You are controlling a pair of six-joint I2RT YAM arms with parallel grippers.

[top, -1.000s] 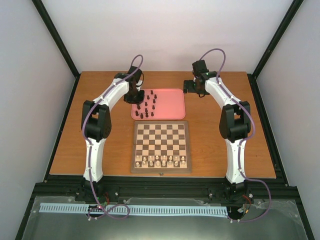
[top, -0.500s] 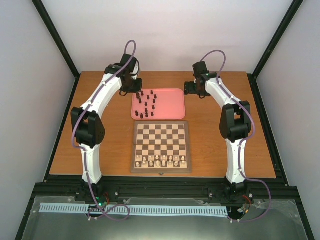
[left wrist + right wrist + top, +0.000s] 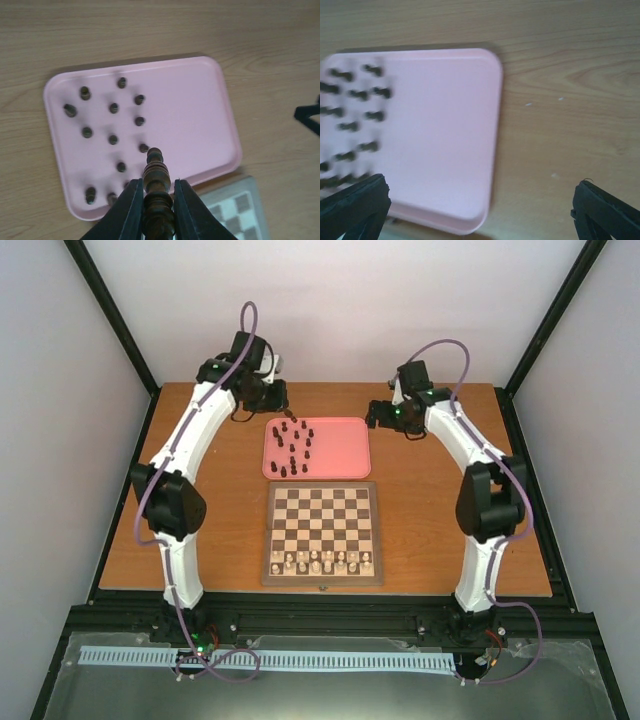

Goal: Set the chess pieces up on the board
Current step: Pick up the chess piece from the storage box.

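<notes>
Leftmost stands the left arm, reaching to the far side of the tabletop [image 3: 440,530]. Its left claw [image 3: 157,185] is clenched on a tall dark chess piece [image 3: 156,192]. Both fingers [image 3: 131,205] press the turned stem from either side, and the knobbed end sticks out past the tips. In the overhead view this claw [image 3: 272,395] hovers by the far left corner of the pink tray [image 3: 340,450].

The other dark chess pieces [image 3: 114,108], a dozen or so, stand loosely scattered on the left half of that tray [image 3: 190,115], apart from one another. They are too small to tell which is which.

Just beside the tray's near edge lies the board [image 3: 322,520], square to the tabletop. Pale pieces [image 3: 322,560] fill its two nearest rows. One corner of the board [image 3: 235,210] shows in the left wrist view, beyond the tray's rim.

Farther right, the right claw [image 3: 385,415] hangs near the tray's far right corner, holding nothing. Its wrist view shows the claw [image 3: 480,187] released, jaws spread wide, with only tabletop and the tray's [image 3: 445,140] right part between them. The dark pieces [image 3: 370,116] there are blurred.
</notes>
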